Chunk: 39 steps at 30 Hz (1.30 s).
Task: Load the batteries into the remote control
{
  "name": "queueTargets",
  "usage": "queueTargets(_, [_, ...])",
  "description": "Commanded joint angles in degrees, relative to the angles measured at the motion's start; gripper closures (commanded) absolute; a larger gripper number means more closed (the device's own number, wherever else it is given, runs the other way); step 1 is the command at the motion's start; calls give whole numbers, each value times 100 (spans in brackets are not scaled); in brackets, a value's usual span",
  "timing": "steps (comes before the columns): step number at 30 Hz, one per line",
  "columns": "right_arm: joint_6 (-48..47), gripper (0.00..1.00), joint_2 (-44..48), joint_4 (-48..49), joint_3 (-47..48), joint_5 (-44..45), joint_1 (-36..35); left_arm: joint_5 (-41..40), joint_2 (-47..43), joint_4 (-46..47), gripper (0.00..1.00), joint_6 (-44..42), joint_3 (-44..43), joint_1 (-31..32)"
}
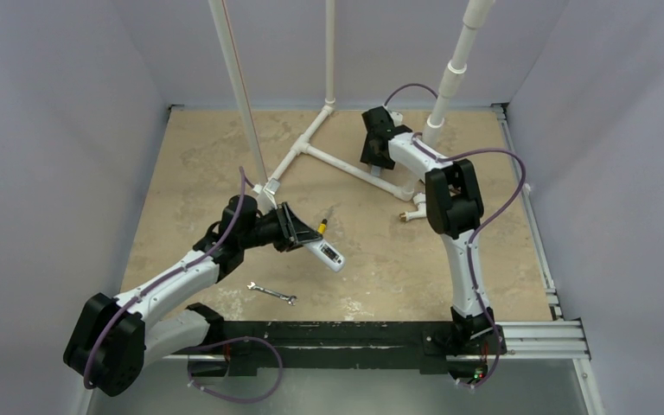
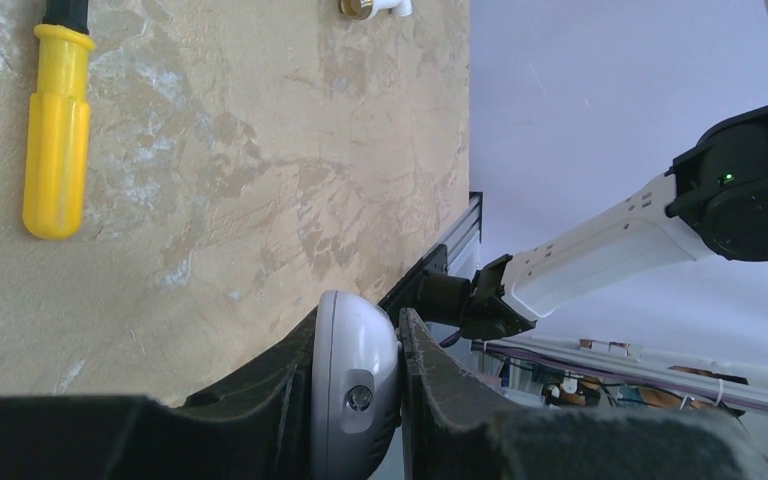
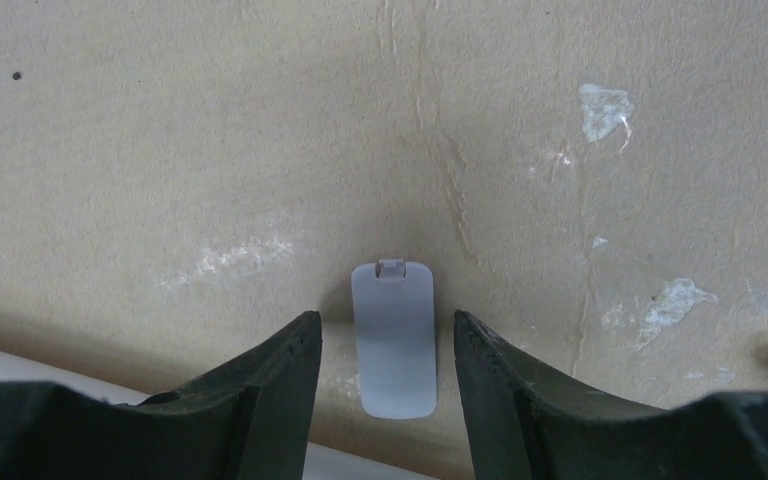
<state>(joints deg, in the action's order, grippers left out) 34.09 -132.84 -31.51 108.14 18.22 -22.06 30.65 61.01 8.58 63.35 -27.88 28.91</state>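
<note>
Tan tabletop (image 1: pixel 207 156) carrying battery lid (image 3: pixel 393 340), lying lengthwise between fingers (image 3: pixel 260 400) of released right claw (image 3: pixel 385 325). Left claw (image 2: pixel 358 345) gripping remote control (image 1: pixel 329 254), well apart.

- Left arm (image 1: pixel 173 281) reaches from its base at the near left corner, stretched low and slanting forward and to the right towards the middle of the table.
- Left gripper (image 1: pixel 301 235) is rolled onto its side, and its jaws are clamped tight on the remote control (image 2: pixel 352 390), pinching the rounded end from both flanks.
- Right arm (image 1: pixel 462 259) climbs straight up from its base and folds at the elbow, and the forearm swings back and to the left over the far half of the table.
- Right gripper (image 3: pixel 382 320) points down at a slant, close above the surface, with its jaws standing apart.
- The two grippers are well apart from each other.
</note>
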Motion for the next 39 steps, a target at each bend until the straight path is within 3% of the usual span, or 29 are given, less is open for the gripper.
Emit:
queueTargets(1, [69, 49, -252, -104, 214, -82, 124, 99, 1, 267, 100, -104, -253, -22])
queueTargets(4, [9, 52, -364, -150, 325, -128, 140, 92, 3, 269, 100, -104, -242, -28])
queueTargets(15, [-169, 85, -200, 253, 18, -303, 150, 55, 6, 281, 100, -91, -217, -26])
queueTargets(19, [-542, 91, 50, 614, -167, -380, 150, 66, 34, 265, 100, -95, -245, -25])
queueTargets(27, [-1521, 90, 688, 1281, -149, -281, 125, 24, 93, 265, 100, -81, -324, -25])
queueTargets(34, [-2000, 87, 1075, 1020, -58, -466, 19, -49, 45, 189, 100, -117, -259, -26])
queueTargets(37, [-1963, 82, 1045, 812, -87, -407, -13, -36, 64, 216, 100, -102, -232, -30])
queueTargets(39, [-1835, 74, 949, 784, -108, -423, -15, -18, 64, 230, 100, -95, -227, -30])
